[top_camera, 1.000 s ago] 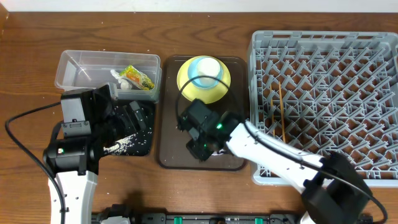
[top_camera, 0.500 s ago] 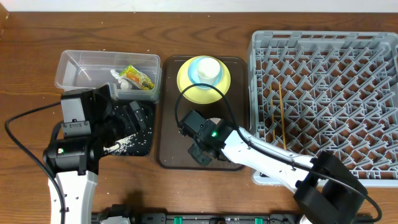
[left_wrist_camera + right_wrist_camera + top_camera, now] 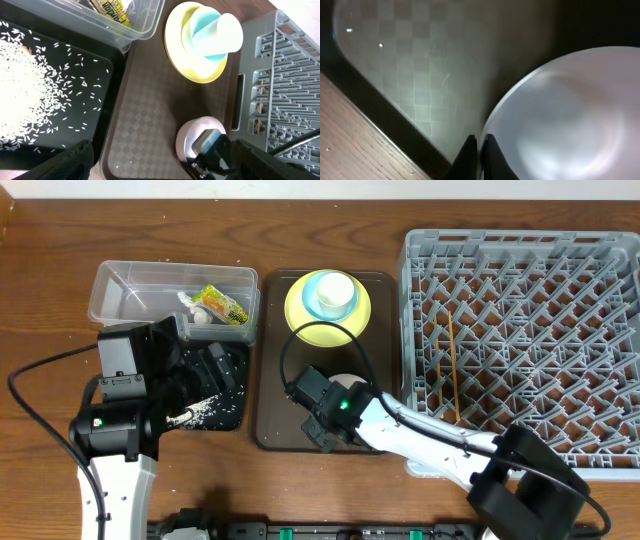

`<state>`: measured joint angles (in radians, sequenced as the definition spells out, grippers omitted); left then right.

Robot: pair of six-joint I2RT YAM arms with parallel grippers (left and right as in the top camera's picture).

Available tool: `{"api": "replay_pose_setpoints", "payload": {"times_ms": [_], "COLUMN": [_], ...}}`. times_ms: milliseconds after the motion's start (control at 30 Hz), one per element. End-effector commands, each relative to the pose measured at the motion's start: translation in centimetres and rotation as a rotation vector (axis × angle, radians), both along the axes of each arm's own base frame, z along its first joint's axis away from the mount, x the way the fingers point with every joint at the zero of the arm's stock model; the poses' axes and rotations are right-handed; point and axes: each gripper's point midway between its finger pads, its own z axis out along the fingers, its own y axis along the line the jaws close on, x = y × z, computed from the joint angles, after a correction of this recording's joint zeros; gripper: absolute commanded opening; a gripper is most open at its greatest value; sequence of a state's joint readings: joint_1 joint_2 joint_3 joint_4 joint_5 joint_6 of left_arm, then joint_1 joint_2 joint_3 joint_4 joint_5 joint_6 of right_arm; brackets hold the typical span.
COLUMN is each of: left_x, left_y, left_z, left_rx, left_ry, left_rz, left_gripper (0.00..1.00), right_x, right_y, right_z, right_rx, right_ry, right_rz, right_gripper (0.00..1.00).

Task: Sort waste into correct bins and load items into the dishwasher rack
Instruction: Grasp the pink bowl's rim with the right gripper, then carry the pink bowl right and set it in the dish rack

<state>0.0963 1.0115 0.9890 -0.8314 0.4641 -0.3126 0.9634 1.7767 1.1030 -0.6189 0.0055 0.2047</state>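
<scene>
At the bottom of the right wrist view the right gripper [image 3: 480,148] has its two fingers pressed together right at the edge of the white bowl [image 3: 560,115]; whether the rim is caught between them cannot be told. The bowl stands upright in the lower part of the brown tray [image 3: 145,115], which sits in the middle of the overhead frame. To the left of it, the left gripper [image 3: 162,152] hangs over the black tray [image 3: 80,127] with its fingers spread wide and nothing between them. A heap of white rice [image 3: 20,90] covers the left part of the black tray, with loose grains scattered toward its right side. Further up on the brown tray stands the yellow-green plate [image 3: 300,305], and on it the light blue cup [image 3: 200,42] with the small white cup [image 3: 227,32] set inside it. In the upper left of the overhead frame, just beyond the black tray, the clear tub [image 3: 120,290] holds the green-and-orange wrapper [image 3: 222,305] and the crumpled paper scrap [image 3: 190,305] at its right end. The grey rack [image 3: 520,250] fills the right side of the frame, and the two chopsticks [image 3: 452,365] lie among the pegs in its left part.
</scene>
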Motion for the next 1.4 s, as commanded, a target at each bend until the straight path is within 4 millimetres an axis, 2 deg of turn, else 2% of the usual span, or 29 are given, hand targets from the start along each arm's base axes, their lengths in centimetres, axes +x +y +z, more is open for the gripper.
{"api": "replay_pose_setpoints", "payload": {"times_ms": [0, 133, 300, 400, 533, 667, 800, 967, 1067, 1133, 1367], "left_x": [0.1, 0.1, 0.1, 0.1, 0.1, 0.1, 0.1, 0.1, 0.1, 0.1, 0.1], "left_y": [0.2, 0.2, 0.2, 0.2, 0.2, 0.2, 0.2, 0.2, 0.2, 0.2, 0.2], "left_z": [0.1, 0.1, 0.1, 0.1, 0.1, 0.1, 0.1, 0.1, 0.1, 0.1, 0.1], "left_rx": [0.012, 0.012, 0.012, 0.012, 0.012, 0.012, 0.012, 0.012, 0.012, 0.012, 0.012], "left_ry": [-0.007, -0.007, -0.007, -0.007, -0.007, -0.007, -0.007, -0.007, -0.007, -0.007, -0.007], "left_rz": [-0.002, -0.002, -0.002, -0.002, -0.002, -0.002, -0.002, -0.002, -0.002, -0.002, -0.002], "left_gripper": [0.89, 0.9, 0.9, 0.9, 0.9, 0.9, 0.9, 0.9, 0.9, 0.9, 0.9], "right_x": [0.4, 1.7, 4.9, 7.4, 10.6, 12.9, 15.1, 17.5, 17.8, 18.1, 20.8], "right_y": [0.9, 2.2, 1.6, -0.5, -5.2, -9.3, -12.7, -17.2, -18.7, -19.6, -21.6], "right_z": [0.7, 4.1, 10.8, 15.0, 19.9, 22.7, 25.3, 27.6, 27.8, 27.1, 21.9], "right_rx": [0.034, 0.1, 0.215, 0.3, 0.428, 0.577, 0.797, 1.046, 1.175, 1.235, 1.323], "right_ry": [-0.011, -0.053, -0.142, -0.214, -0.273, -0.257, -0.228, -0.23, -0.199, -0.173, -0.096], "right_rz": [-0.018, -0.028, -0.099, -0.177, -0.3, -0.361, -0.321, -0.205, -0.078, -0.021, 0.001], "right_gripper": [0.01, 0.01, 0.01, 0.01, 0.01, 0.01, 0.01, 0.01, 0.01, 0.01, 0.01]}}
